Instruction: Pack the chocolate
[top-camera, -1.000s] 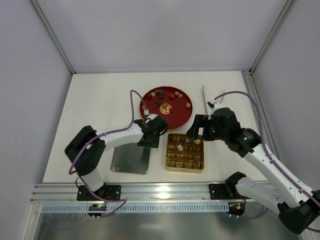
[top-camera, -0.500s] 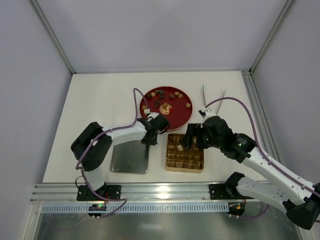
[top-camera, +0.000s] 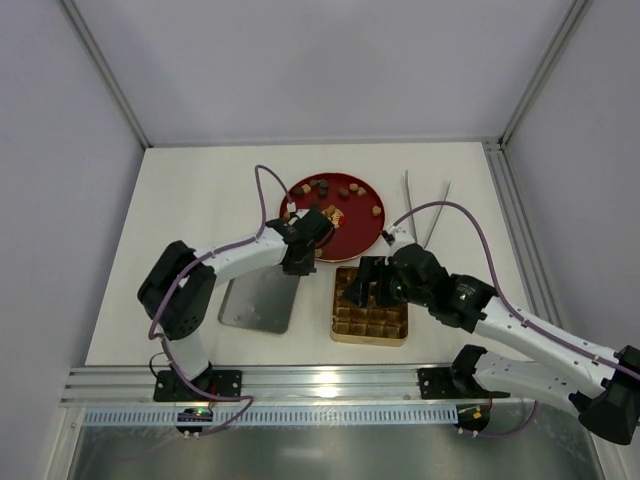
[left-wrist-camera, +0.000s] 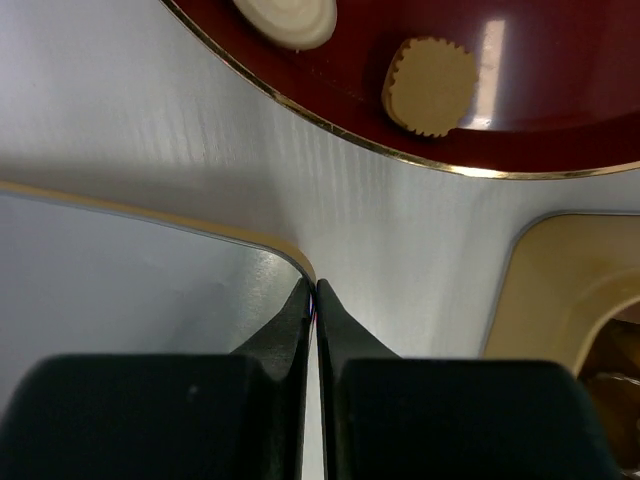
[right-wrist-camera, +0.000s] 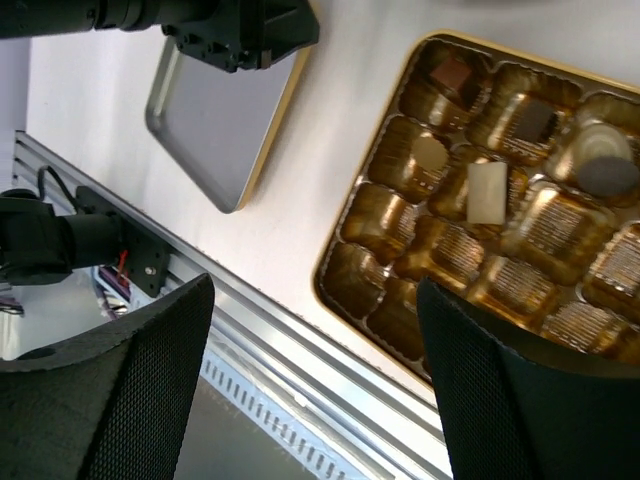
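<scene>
Over the tin (top-camera: 370, 342), the right gripper (right-wrist-camera: 315, 290) gapes empty.
At its nine o'clock, the left gripper (left-wrist-camera: 315, 290) sits closed at the corner of the lid (left-wrist-camera: 120, 300).

Glossy red plate (left-wrist-camera: 580, 100) w/ gold rim, brushed-metal lid (right-wrist-camera: 215, 130), shiny gold-foil tin (right-wrist-camera: 372, 215) cells

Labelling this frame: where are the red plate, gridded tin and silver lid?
red plate (top-camera: 360, 230): top view, bare red surface.
gridded tin (top-camera: 368, 342): top view, near rim.
silver lid (top-camera: 255, 305): top view, flat middle.
</scene>
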